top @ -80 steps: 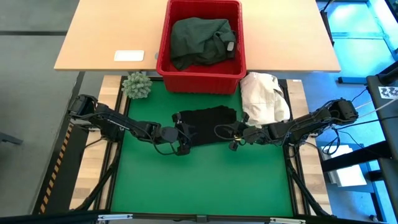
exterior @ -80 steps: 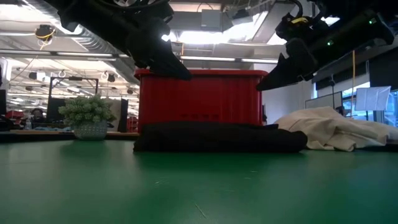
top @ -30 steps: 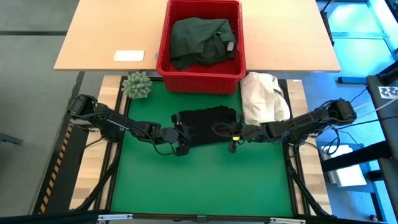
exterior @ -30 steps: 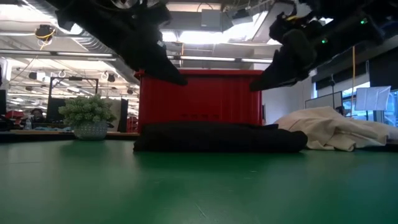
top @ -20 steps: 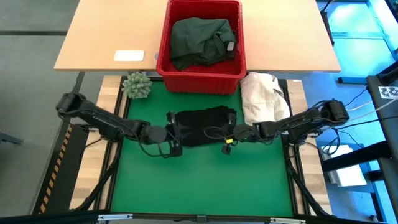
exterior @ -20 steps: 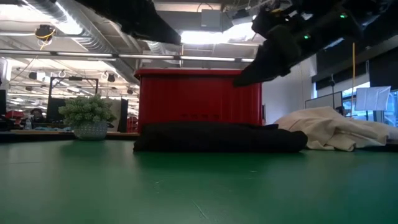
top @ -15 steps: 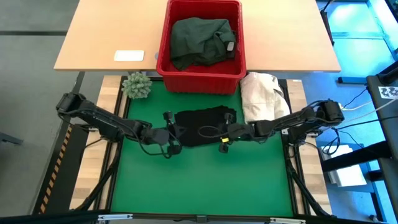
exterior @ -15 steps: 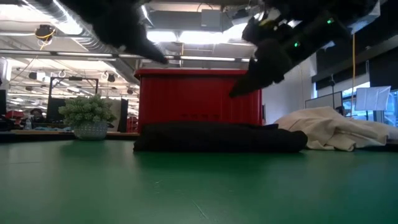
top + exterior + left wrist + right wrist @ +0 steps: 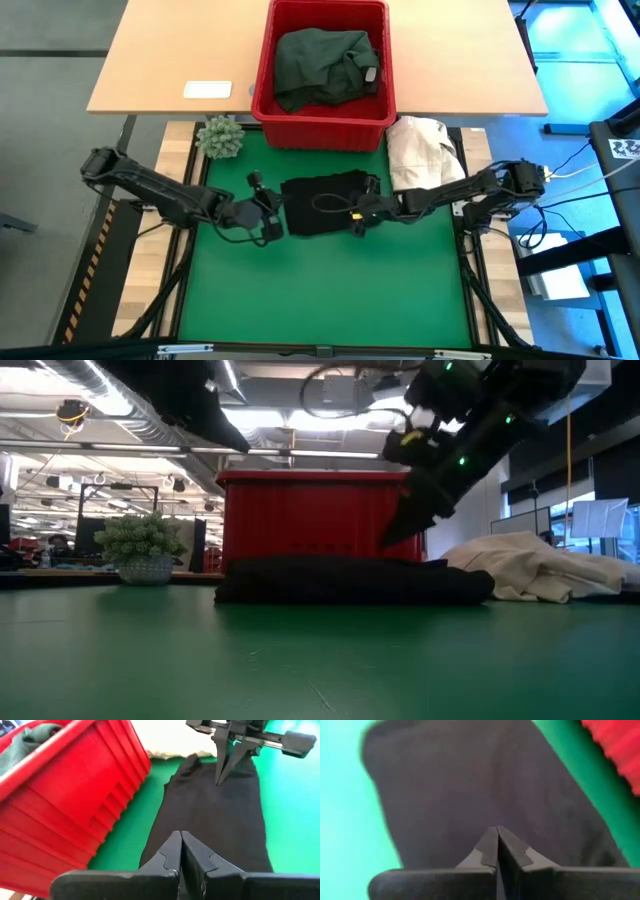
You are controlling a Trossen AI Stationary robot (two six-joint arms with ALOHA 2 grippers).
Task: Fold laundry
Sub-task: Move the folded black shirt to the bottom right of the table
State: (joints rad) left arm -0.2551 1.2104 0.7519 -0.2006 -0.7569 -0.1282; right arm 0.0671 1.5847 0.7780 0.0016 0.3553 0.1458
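Green table mat fills table centre. Red basket at 12 o'clock on wooden desk, dark green garment bunched inside. Cream cloth heap at 2 o'clock. Folded black garment flat on mat, just below basket. Left gripper at garment's 9 o'clock edge — fingers pressed together, holding nothing. Right gripper above garment's 3 o'clock side — fingers together, empty. Small potted plant at 10 o'clock.
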